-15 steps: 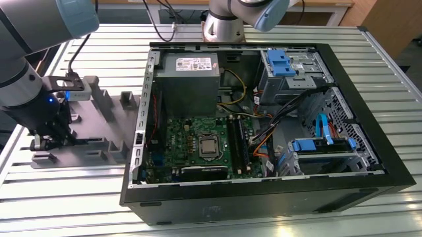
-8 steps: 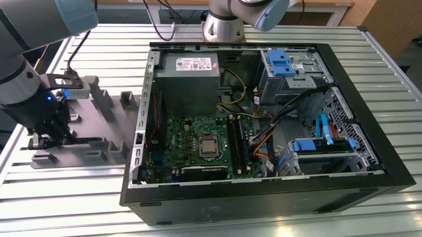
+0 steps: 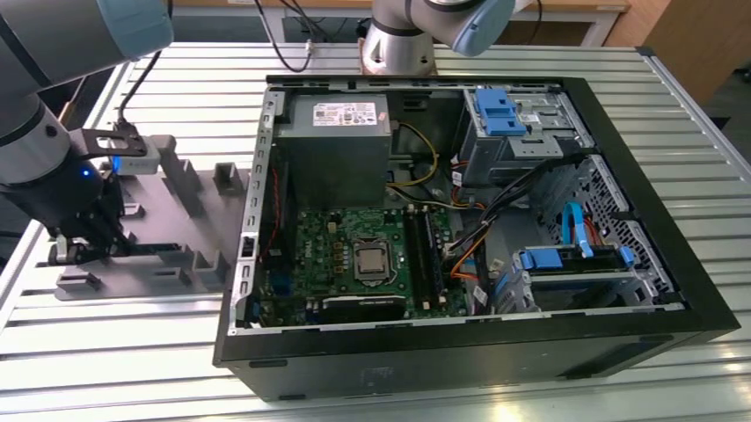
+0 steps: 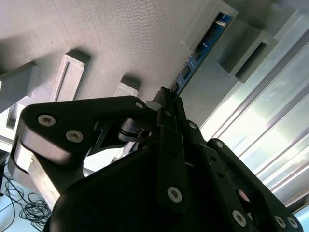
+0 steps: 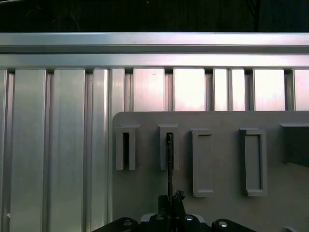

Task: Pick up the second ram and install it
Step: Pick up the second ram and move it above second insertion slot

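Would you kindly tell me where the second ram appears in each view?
Exterior view: a dark bar at the gripper's fingers, on the exterior view's left.
Second wrist view: the second ram, blue, stands in a slot.
First wrist view: edge-on, a thin dark line in a slot.
Shared landmark: the grey slotted holder.

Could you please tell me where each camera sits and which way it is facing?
Exterior view: off the arm and high up, looking down on the open computer case and the grey tray; the gripper is at the exterior view's left.
First wrist view: on the wrist, looking past the gripper onto the tray and the second ram, seen edge-on.
Second wrist view: on the wrist, looking along the gripper, which is shut on the second ram.
Shared: both wrist views show the gripper, second ram and tray.
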